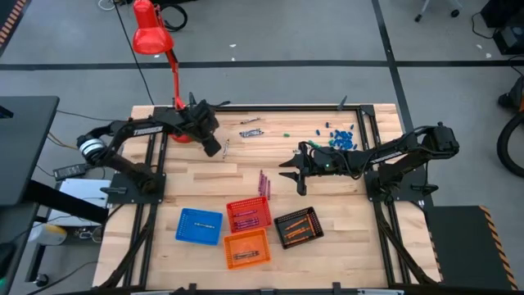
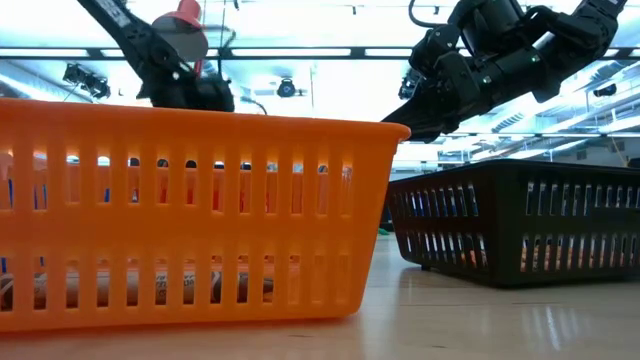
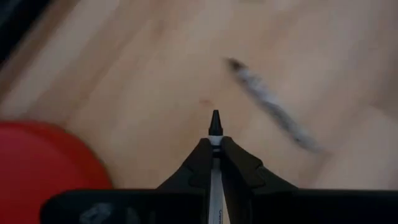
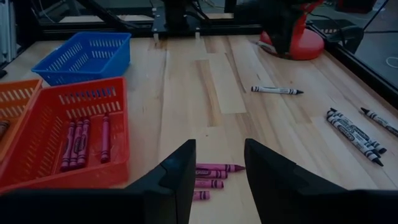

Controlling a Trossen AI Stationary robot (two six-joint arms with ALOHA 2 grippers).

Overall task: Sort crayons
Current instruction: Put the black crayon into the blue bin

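My left gripper (image 1: pixel 219 150) hangs over the table's far left, near the red lamp base (image 3: pixel 37 162). It is shut on a grey crayon (image 3: pixel 215 127) with a dark tip. One more grey crayon (image 3: pixel 270 106) lies on the wood below it. Several grey crayons (image 4: pixel 354 130) lie in a loose group farther right, and a single one (image 4: pixel 277 90) lies apart. My right gripper (image 1: pixel 288 170) stands open above a few magenta crayons (image 4: pixel 214 174) that lie flat on the table. My left gripper pinches the grey crayon between its two fingers (image 3: pixel 239 165). The crayon lies along the fingers, and its dark tip (image 3: pixel 215 121) sticks out past their ends. The fingers point steeply down from above. The crayon is clear of the table.
Four small trays stand near the front: blue (image 1: pixel 200 226), red (image 1: pixel 249 215) with magenta crayons in it, orange (image 1: pixel 246 248) and black (image 1: pixel 298 227). Tiny blue and green bits (image 1: pixel 340 138) are scattered at the far right. A red lamp (image 1: pixel 151 37) rises at the far left.
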